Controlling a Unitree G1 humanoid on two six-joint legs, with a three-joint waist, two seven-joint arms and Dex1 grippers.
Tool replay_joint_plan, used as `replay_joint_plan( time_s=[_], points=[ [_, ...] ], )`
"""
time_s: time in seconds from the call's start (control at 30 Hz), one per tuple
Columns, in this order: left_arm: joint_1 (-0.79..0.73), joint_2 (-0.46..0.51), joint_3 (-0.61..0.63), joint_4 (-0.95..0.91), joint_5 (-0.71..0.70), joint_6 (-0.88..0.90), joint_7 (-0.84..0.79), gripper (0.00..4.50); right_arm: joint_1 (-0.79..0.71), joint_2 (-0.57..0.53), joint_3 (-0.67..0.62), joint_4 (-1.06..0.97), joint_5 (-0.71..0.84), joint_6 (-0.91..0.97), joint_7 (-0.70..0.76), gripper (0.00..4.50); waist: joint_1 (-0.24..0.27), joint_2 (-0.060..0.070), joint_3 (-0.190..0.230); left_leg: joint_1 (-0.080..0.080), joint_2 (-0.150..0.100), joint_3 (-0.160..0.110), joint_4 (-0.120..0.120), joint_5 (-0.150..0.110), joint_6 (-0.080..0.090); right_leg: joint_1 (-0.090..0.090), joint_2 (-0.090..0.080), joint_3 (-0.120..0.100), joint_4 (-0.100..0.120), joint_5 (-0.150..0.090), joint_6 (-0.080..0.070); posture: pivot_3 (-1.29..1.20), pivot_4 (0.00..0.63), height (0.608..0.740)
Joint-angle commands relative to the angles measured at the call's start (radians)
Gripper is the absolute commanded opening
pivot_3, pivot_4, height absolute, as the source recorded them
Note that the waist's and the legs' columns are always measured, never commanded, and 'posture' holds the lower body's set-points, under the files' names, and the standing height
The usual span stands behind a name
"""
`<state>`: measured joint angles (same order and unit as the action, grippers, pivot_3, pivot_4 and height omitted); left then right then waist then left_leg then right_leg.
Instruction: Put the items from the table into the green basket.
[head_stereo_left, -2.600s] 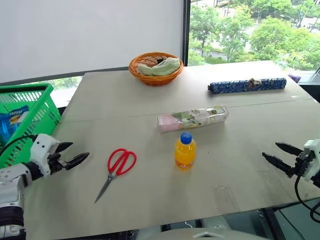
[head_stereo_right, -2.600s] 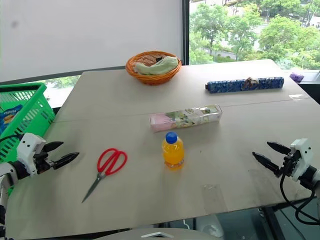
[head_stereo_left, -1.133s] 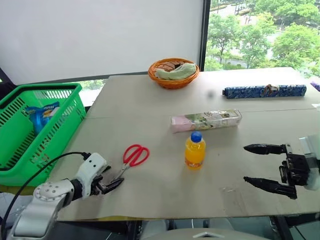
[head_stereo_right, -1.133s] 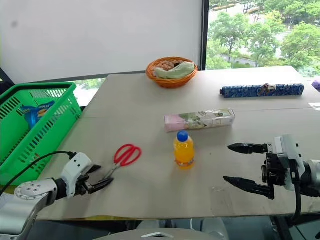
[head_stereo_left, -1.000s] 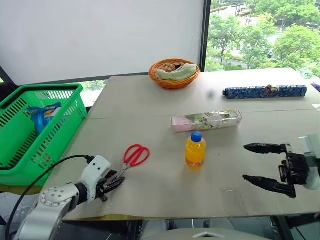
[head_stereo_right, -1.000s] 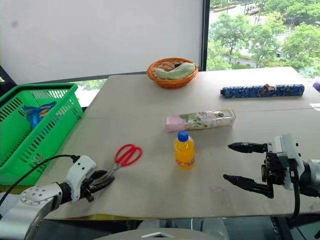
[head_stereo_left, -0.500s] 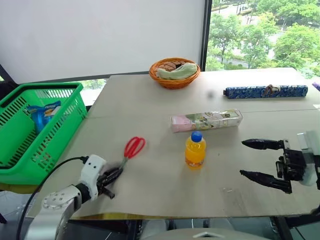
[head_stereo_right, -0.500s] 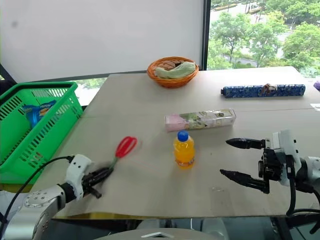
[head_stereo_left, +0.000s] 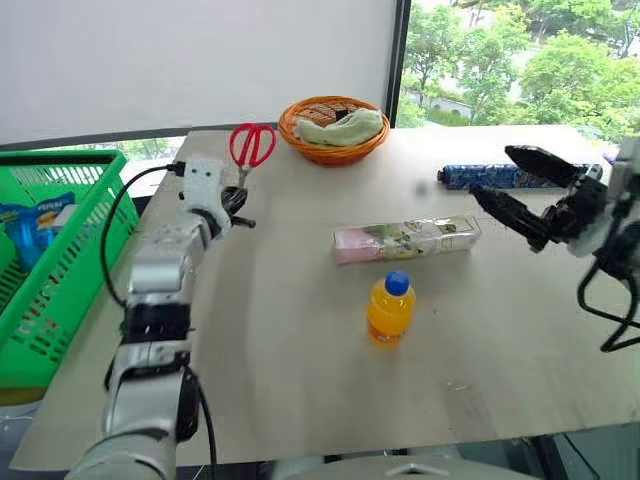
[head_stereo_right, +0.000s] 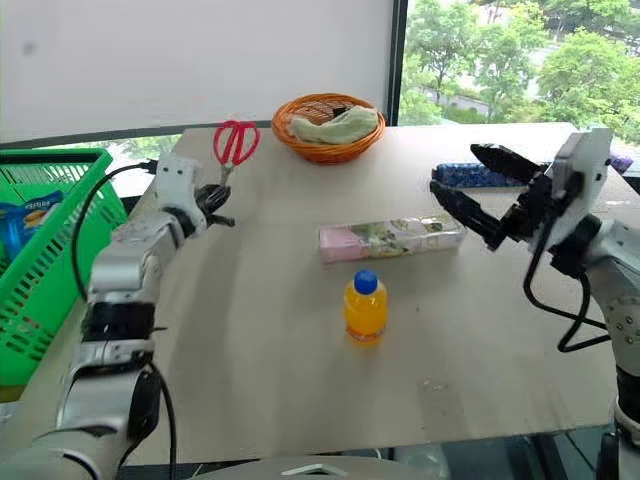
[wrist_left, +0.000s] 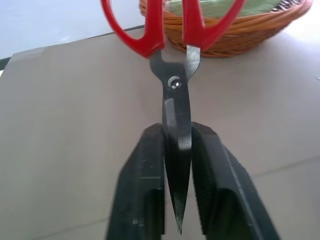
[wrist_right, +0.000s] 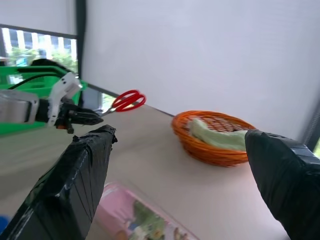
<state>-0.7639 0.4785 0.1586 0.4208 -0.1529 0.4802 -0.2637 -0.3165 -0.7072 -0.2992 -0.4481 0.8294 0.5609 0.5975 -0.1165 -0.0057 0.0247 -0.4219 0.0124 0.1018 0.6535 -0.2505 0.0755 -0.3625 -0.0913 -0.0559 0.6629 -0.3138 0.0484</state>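
My left gripper (head_stereo_left: 238, 205) is shut on the blades of the red-handled scissors (head_stereo_left: 252, 145), held in the air above the table's (head_stereo_left: 300, 390) far left part with the handles up. The left wrist view has the blades (wrist_left: 176, 125) pinched between both fingers (wrist_left: 145, 190). An orange drink bottle (head_stereo_left: 389, 308) with a blue cap stands mid-table. Just behind it lies the long pink-and-clear packet (head_stereo_left: 405, 239). My right gripper (head_stereo_left: 493, 172) hangs open in the air right of the packet, holding nothing. The green basket (head_stereo_left: 60, 160) stands off the table's left edge.
A round orange wicker basket (head_stereo_left: 333, 128) with a green cloth sits at the table's far edge. A blue patterned roll (head_stereo_left: 480, 177) lies far right, partly behind my right gripper. A blue packet (head_stereo_left: 25, 225) lies inside the green basket.
My left gripper closed on the scissors' blades and lifted them off the table, up and forward. My right gripper rose and moved forward, still open. The camera view shifted.
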Motion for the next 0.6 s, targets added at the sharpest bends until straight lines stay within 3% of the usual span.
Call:
replay_joint_plan(
  time_s=[0.03,0.13,0.27,0.4,0.47,0.5,0.6],
  points=[
    [-0.083,-0.011,0.066,0.021,-0.018,-0.168,0.036,2.89,0.012,-0.013,-0.027,-0.042,-0.014,0.005,-0.025,4.5,-0.011,0.0,0.0,0.0,0.0,0.0,0.0,0.0,0.0,0.0,0.001,0.0,0.0,0.0,0.0,-0.32,0.0,0.74],
    [-0.056,-0.043,0.114,-0.038,-0.104,-0.197,-0.028,2.89,0.066,-0.025,-0.033,-0.07,-0.038,-0.001,-0.018,4.5,-0.035,0.0,0.0,0.001,0.0,0.0,-0.002,0.0,0.0,0.001,0.001,0.0,-0.001,0.0,0.001,-0.33,0.0,0.74],
    [0.15,-0.057,0.044,-0.372,-0.318,-0.024,-0.291,2.89,0.162,-0.022,-0.074,-0.121,-0.012,-0.019,0.025,4.5,-0.068,0.002,0.0,0.006,0.001,0.0,-0.001,0.0,0.0,0.006,0.001,0.0,0.0,-0.001,0.002,-0.33,0.0,0.74],
    [0.412,0.072,-0.026,-0.653,-0.506,0.149,-0.565,2.89,0.301,-0.078,-0.093,-0.106,-0.09,-0.057,0.132,4.5,-0.095,0.002,0.002,0.01,0.002,-0.001,0.002,0.0,-0.001,0.011,0.002,0.001,0.001,-0.001,0.003,-0.32,0.0,0.74],
    [0.444,0.131,-0.026,-0.638,-0.511,0.176,-0.614,2.89,0.384,-0.135,-0.066,-0.096,-0.186,-0.088,0.179,4.5,-0.097,0.002,0.004,0.016,0.004,0.0,0.002,0.0,-0.002,0.016,0.004,0.002,0.002,0.0,0.003,-0.3,0.0,0.74],
    [0.438,0.158,-0.035,-0.615,-0.491,0.161,-0.638,2.89,0.421,-0.151,-0.055,-0.098,-0.21,-0.11,0.212,4.5,-0.096,0.002,0.004,0.026,0.004,0.0,0.001,-0.002,-0.005,0.023,0.004,0.002,0.001,-0.001,0.002,-0.29,0.0,0.74],
    [0.438,0.259,-0.11,-0.566,-0.404,0.083,-0.767,2.89,0.519,-0.177,-0.017,-0.109,-0.266,-0.151,0.283,4.5,-0.086,0.002,0.005,0.027,0.004,0.0,0.0,-0.003,-0.006,0.024,0.004,0.002,0.001,0.0,0.0,-0.29,0.0,0.74]
  ],
)
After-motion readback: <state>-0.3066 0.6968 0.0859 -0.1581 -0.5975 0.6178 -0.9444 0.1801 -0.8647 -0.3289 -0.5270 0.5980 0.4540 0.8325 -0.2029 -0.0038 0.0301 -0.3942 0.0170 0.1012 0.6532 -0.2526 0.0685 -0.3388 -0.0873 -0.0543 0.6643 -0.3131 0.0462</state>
